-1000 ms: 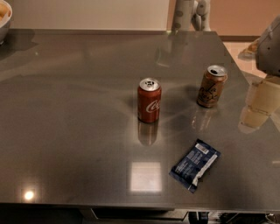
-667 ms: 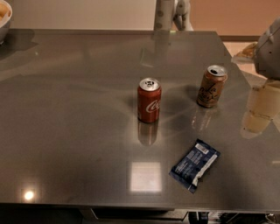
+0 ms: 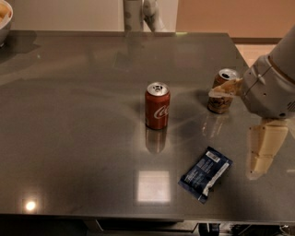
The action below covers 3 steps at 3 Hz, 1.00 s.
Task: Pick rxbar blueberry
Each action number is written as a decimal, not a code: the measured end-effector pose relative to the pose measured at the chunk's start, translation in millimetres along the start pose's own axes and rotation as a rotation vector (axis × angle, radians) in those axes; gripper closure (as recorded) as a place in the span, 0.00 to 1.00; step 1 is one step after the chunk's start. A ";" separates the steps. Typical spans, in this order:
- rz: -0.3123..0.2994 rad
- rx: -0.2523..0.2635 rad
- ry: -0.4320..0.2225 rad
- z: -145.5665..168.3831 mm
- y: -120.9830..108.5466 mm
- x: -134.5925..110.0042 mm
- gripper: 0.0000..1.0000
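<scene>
My gripper (image 3: 142, 18) is open and empty, to the right of the red can (image 3: 157, 105). The rxbar blueberry (image 3: 205, 174) lies flat in front of that can.

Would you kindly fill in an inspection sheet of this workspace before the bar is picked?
Surface: grey glossy table, with light reflections near the front edge.
Job's things: rxbar blueberry lies flat near the front edge, right of centre, with nothing touching it.
Clutter: red cola can upright near the middle; tan-brown can upright to its right, partly hidden by the robot arm; bowl at the far left corner.
Grippers: tool at the table's right side, clear of the bar, holding nothing.
Cables: nothing seen.
Surroundings: pale wall behind the table.
</scene>
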<state>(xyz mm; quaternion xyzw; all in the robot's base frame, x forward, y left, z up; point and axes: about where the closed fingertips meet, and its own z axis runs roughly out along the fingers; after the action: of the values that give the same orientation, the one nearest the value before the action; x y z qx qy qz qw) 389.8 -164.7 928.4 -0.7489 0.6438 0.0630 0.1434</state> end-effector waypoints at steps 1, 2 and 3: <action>-0.097 -0.054 -0.015 24.1 11.6 -8.9 0.00; -0.161 -0.098 -0.027 45.1 21.5 -11.0 0.00; -0.198 -0.139 -0.040 63.0 31.6 -8.7 0.00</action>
<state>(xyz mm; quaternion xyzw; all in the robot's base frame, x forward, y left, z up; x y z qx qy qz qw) 363.1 -141.9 866.8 -0.8155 0.5579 0.1079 0.1098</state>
